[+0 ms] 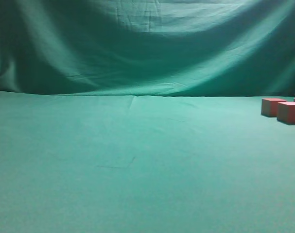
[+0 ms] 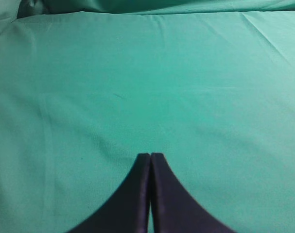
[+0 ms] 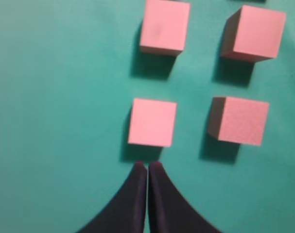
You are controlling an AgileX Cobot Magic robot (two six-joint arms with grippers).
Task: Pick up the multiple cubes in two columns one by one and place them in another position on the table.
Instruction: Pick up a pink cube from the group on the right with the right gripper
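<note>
Right gripper (image 3: 147,165) hovers with fingers pressed together, holding nothing, just short of the nearest of four cubes (image 3: 152,122) in two columns on the table (image 3: 50,121). Left gripper (image 2: 150,155), closed and empty, over bare cloth.

Cubes (image 1: 287,110) sat cut off at exterior view's right edge; total count unclear. Wrist view's top edge clipped upper cube (image 3: 164,26). Neither arm appeared in exterior view.

A smooth green table (image 1: 137,160) lay before a wrinkled green backdrop cloth (image 1: 147,43); pinkish-red cubes (image 1: 288,112) sat clustered at its far right edge.
</note>
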